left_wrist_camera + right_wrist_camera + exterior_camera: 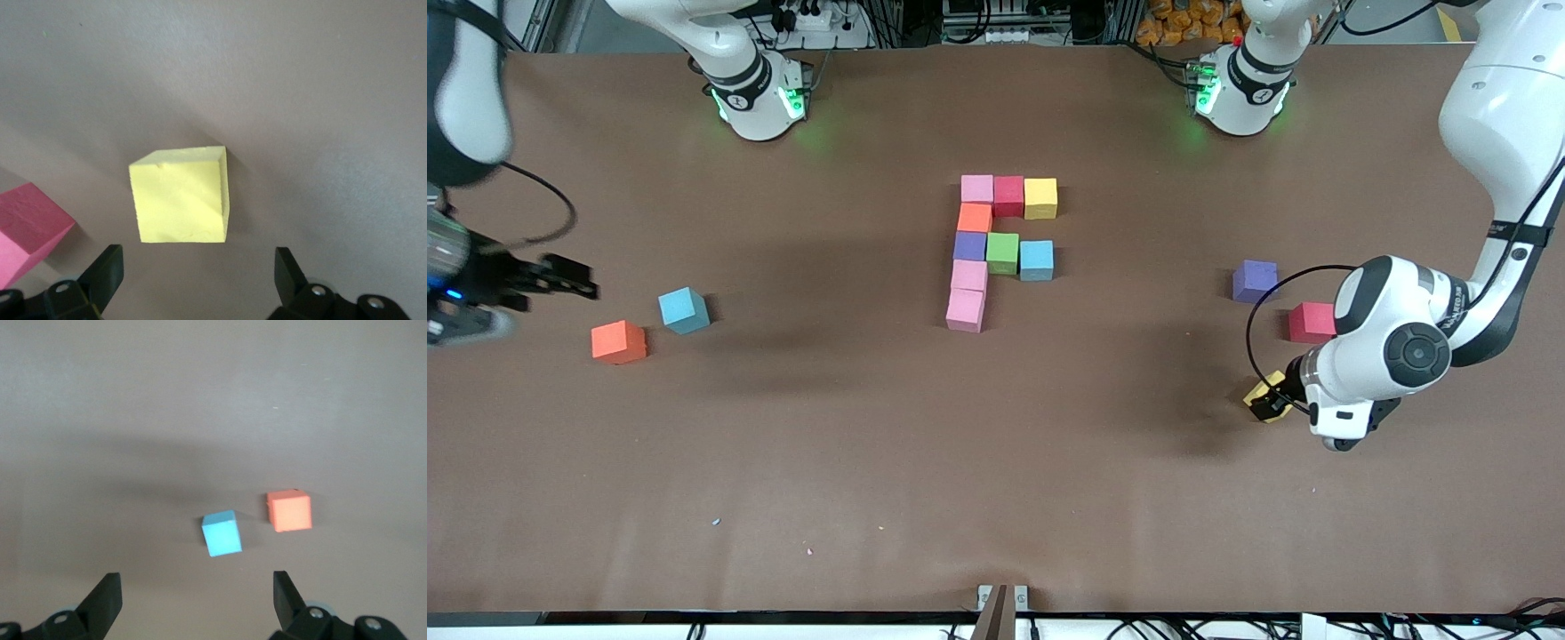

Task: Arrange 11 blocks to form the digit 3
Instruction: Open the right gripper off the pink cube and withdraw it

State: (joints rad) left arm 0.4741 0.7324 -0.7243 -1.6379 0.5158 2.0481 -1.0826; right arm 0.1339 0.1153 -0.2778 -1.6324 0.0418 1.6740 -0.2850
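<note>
Several blocks form a figure at the table's middle: pink [976, 188], red [1008, 195] and yellow [1040, 197] in a row, an orange [974, 217], purple [969, 245] and two-pink [967, 293] column, with green [1002, 252] and blue [1036, 260] beside the purple one. My left gripper [1276, 402] [198, 267] hangs open just over a loose yellow block [1264, 388] [180, 195], which lies ahead of the fingertips, not between them. My right gripper [569, 277] [197, 590] is open and empty over the table beside a loose blue block [684, 310] [221, 533] and an orange block [618, 342] [289, 511].
Toward the left arm's end lie a loose purple block [1255, 280] and a red block [1311, 322] [30, 227], the red one close beside the left gripper. The brown table [871, 462] has open room between the front camera and the figure.
</note>
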